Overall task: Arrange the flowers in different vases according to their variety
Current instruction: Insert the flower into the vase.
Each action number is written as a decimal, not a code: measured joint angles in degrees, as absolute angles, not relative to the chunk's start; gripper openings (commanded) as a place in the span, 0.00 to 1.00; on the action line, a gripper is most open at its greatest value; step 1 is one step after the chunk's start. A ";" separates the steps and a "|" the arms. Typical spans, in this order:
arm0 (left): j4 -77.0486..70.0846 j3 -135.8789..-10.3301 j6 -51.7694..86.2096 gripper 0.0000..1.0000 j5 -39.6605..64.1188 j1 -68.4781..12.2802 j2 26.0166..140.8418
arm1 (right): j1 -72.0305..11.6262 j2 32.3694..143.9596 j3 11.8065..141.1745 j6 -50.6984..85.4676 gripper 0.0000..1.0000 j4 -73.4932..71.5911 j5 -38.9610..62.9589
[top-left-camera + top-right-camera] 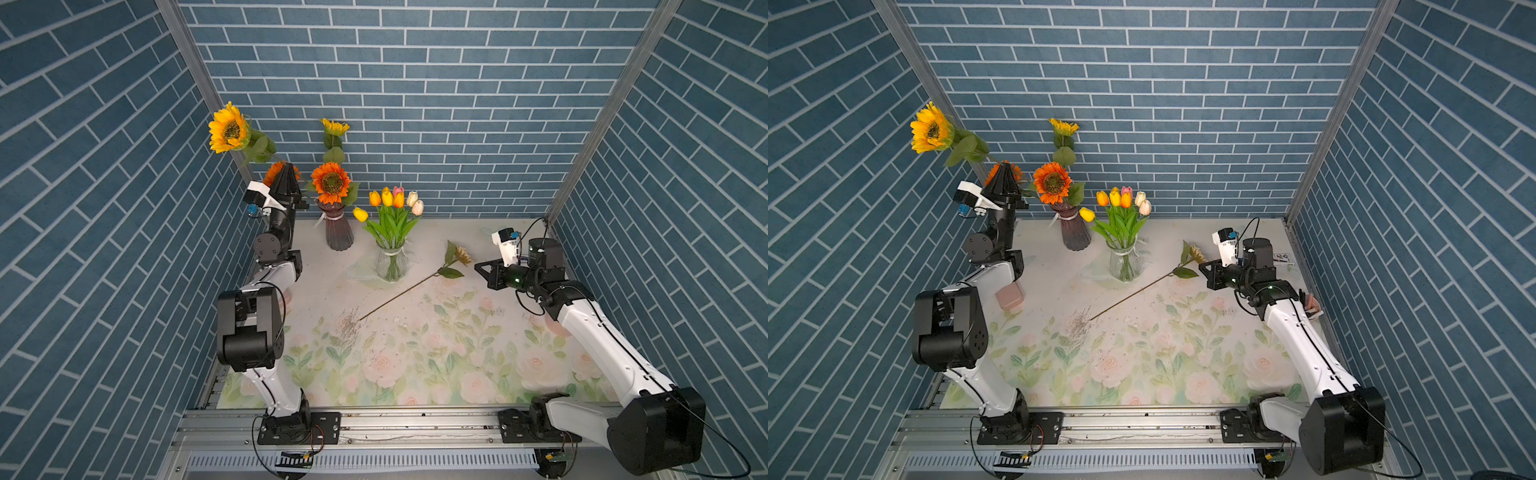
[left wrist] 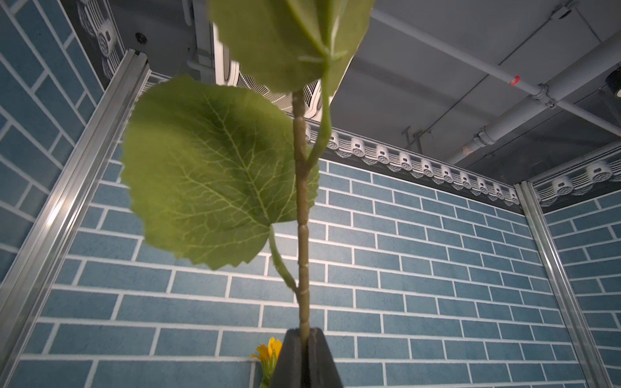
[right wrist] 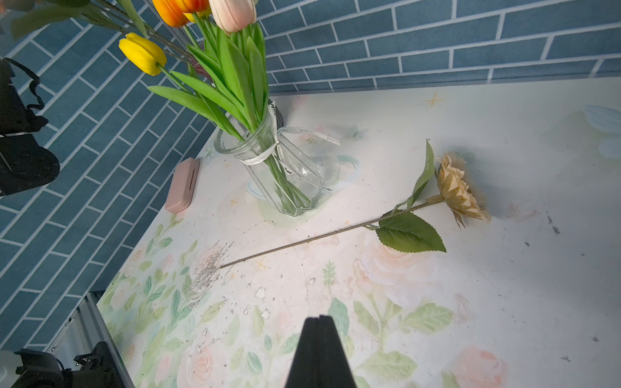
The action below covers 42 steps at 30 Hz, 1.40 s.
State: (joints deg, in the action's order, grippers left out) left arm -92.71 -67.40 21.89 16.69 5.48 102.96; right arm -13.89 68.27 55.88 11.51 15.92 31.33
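Sunflowers and tulips fill two vases at the back of the worktop, and two more stems are outside them. The left arm is folded upright near the back left corner, wrist turned up. Its left fingers point at the ceiling, clenched on the stem of a yellow sunflower whose head leans high by the side wall. The right arm reaches low along the right side. Its right fingers are pressed together on nothing, tips near the cream sunflower. That flower lies flat, its stem running diagonally toward the middle of the worktop.

The purple vase holds an orange sunflower and a taller, smaller yellow one. A second orange head is half hidden behind the left fingers. Just to its right, the clear vase holds the tulips.

The left wrist view shows the grasped stem between the finger tips and two broad leaves, but the flower head is cut off. The right wrist view shows a white ribbon on the clear vase's neck. It also shows a pink case on the worktop by the left wall. In a top view the case lies beside the left arm.
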 measured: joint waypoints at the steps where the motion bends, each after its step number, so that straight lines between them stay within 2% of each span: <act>1: -92.64 -67.64 21.85 0.00 16.64 5.41 103.66 | -13.89 68.45 56.03 11.51 0.00 16.08 31.31; 15: -92.49 -67.33 20.99 0.01 17.06 2.90 107.48 | -13.89 69.87 57.80 11.51 0.00 17.21 31.31; 21: -92.47 -64.99 20.75 0.32 17.30 2.85 107.50 | -13.89 69.87 57.80 11.51 0.00 17.37 31.31; 23: -92.44 -64.55 20.80 0.38 17.54 2.83 107.48 | -13.89 69.87 57.80 11.51 0.00 17.45 31.31; 30: -92.49 -63.46 20.99 0.41 19.42 2.72 106.54 | -13.89 69.87 57.80 11.49 0.00 17.61 31.31; 42: -91.09 -62.30 20.97 0.39 21.39 1.69 105.80 | -13.89 69.78 57.80 11.51 0.00 17.72 31.29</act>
State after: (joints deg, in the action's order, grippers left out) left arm -91.09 -62.30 20.97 21.39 1.69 105.80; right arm -13.89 69.78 57.80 11.51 17.72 31.29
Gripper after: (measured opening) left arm 0.393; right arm 0.036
